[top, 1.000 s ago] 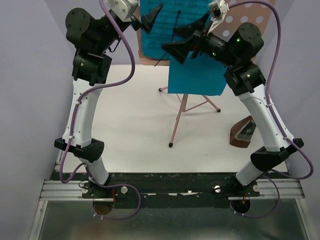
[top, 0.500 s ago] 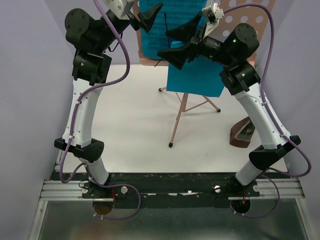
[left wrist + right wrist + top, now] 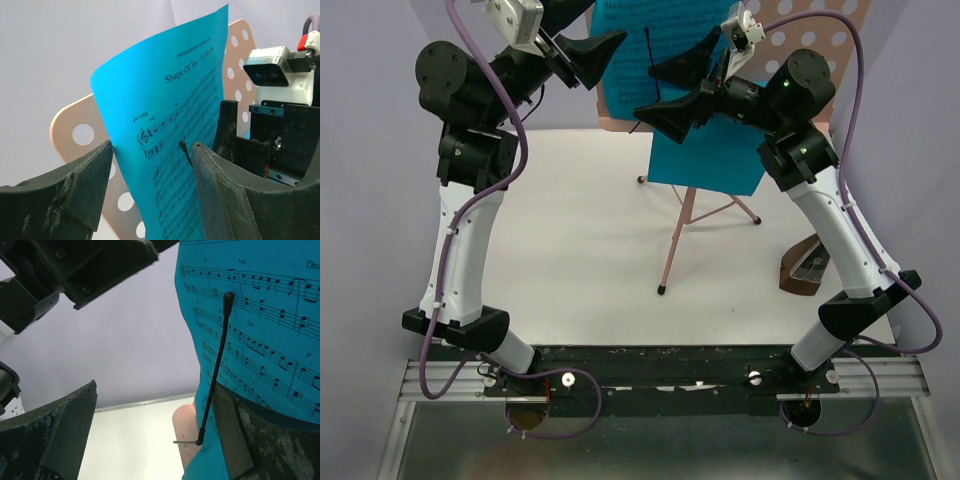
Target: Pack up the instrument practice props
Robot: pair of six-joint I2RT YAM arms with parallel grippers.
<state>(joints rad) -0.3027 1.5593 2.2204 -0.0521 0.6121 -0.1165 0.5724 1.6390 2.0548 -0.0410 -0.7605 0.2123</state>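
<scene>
left arm (image 3: 460,230): swings out toward 9 o'clock; elbow and lower link both shift that way.
left gripper (image 3: 605,25): jaws narrower than before, now either side of the blue sheet (image 3: 705,165) at its 9 o'clock edge.
right gripper (image 3: 660,88): shifts slightly toward 9 o'clock.
blue sheet: lower edge drifts slightly toward 9 o'clock.

A white table (image 3: 580,270) fills the middle. Pale lilac walls (image 3: 370,150) rise behind it and at its left side. Along its near edge runs an aluminium rail (image 3: 435,380), with grey sheet metal (image 3: 670,450) nearer still.
</scene>
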